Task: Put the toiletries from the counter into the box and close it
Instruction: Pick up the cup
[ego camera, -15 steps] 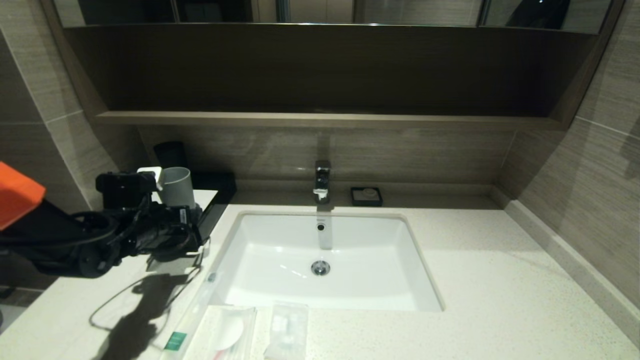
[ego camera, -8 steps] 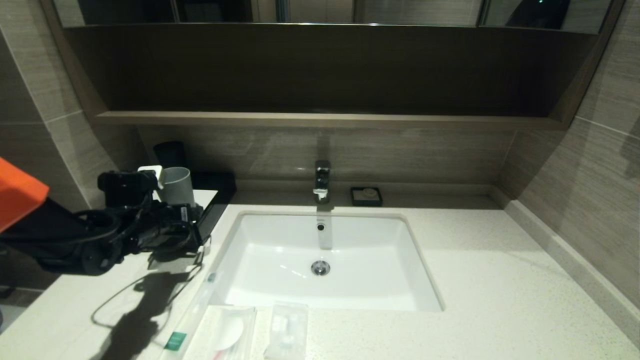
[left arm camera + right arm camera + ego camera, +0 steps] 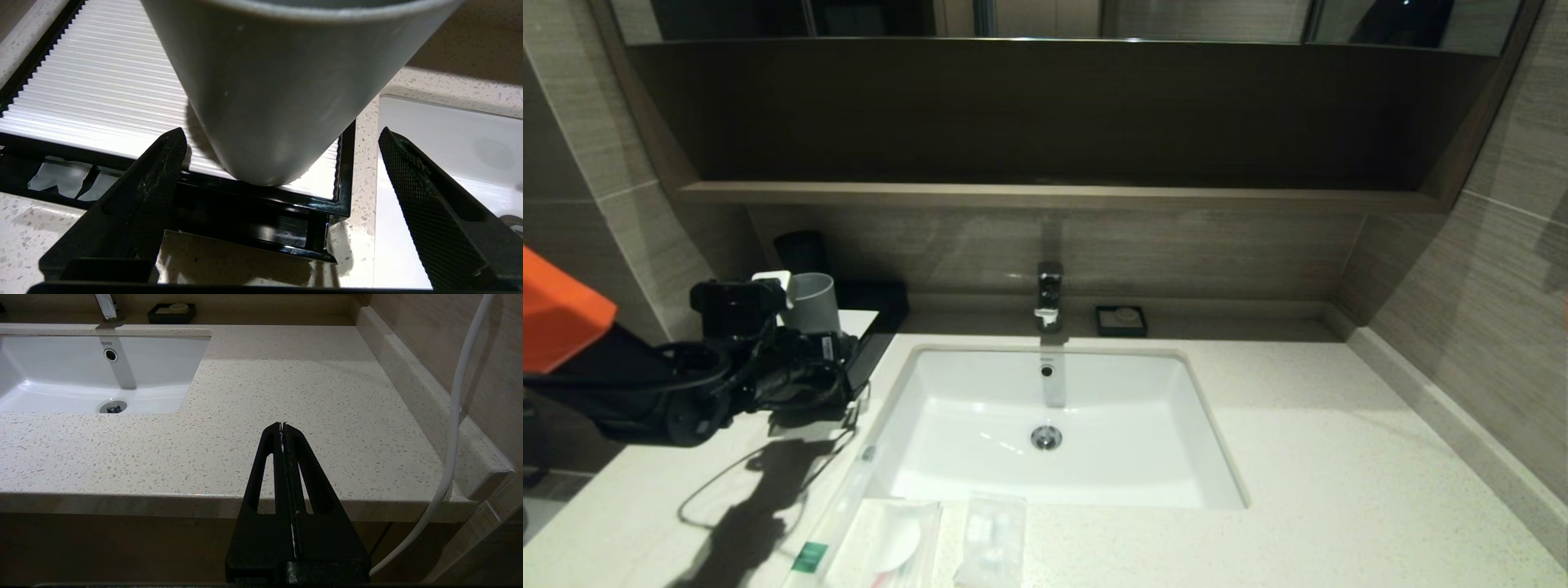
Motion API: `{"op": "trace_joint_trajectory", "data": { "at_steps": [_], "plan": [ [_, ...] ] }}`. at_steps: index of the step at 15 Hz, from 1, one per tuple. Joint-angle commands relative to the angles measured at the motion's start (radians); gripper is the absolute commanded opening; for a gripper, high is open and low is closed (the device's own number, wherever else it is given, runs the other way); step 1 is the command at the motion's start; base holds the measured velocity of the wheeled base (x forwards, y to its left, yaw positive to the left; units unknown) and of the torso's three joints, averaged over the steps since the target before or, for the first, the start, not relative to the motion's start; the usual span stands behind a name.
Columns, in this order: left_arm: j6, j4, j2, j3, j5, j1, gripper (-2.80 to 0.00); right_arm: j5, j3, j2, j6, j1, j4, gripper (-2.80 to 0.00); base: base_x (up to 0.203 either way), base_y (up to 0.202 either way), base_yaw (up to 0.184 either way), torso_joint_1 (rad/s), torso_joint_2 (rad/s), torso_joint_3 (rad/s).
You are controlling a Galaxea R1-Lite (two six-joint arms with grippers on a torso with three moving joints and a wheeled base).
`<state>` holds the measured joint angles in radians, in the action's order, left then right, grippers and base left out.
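Three clear-wrapped toiletries lie on the counter [image 3: 1339, 490] at its front edge, before the sink: a long thin packet with a green label [image 3: 837, 510], a flat packet with a white round pad [image 3: 890, 539] and a small packet [image 3: 992, 539]. The black box with the white ribbed top [image 3: 874, 335] stands at the back left, and it also shows in the left wrist view [image 3: 245, 220]. My left gripper [image 3: 282, 136] is open just in front of the box's front right corner, its fingers apart on either side of it, holding nothing. My right gripper [image 3: 282, 425] is shut and empty over the counter's front right edge.
A grey plastic cup [image 3: 813, 304] stands on the box top near its front right corner, close above my left fingers [image 3: 163, 163]. The white sink [image 3: 1143, 384] fills the middle, with the tap [image 3: 1049, 294] behind it. A small black dish [image 3: 1121, 320] sits at the back wall.
My left arm has shifted slightly to the right, toward the box. The packets and the right arm have not moved.
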<state>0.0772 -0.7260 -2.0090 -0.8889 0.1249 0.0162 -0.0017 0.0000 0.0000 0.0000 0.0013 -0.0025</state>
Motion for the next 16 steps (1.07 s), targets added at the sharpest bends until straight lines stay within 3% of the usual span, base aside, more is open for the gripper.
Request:
{"op": "trace_joint_trajectory", "data": {
  "at_steps": [1,16],
  "plan": [
    [0.004,-0.004,-0.011,-0.011,0.001,-0.001,0.0,0.0,0.002,-0.003,-0.001,0.0,-0.001,-2.8,0.0,0.0,0.0,0.0,0.0,0.0],
    [0.004,-0.062,-0.08,-0.064,0.002,-0.009,0.0,0.0,0.002,-0.002,0.0,0.0,-0.001,-2.8,0.0,0.0,0.0,0.0,0.0,0.0]
  ]
}}
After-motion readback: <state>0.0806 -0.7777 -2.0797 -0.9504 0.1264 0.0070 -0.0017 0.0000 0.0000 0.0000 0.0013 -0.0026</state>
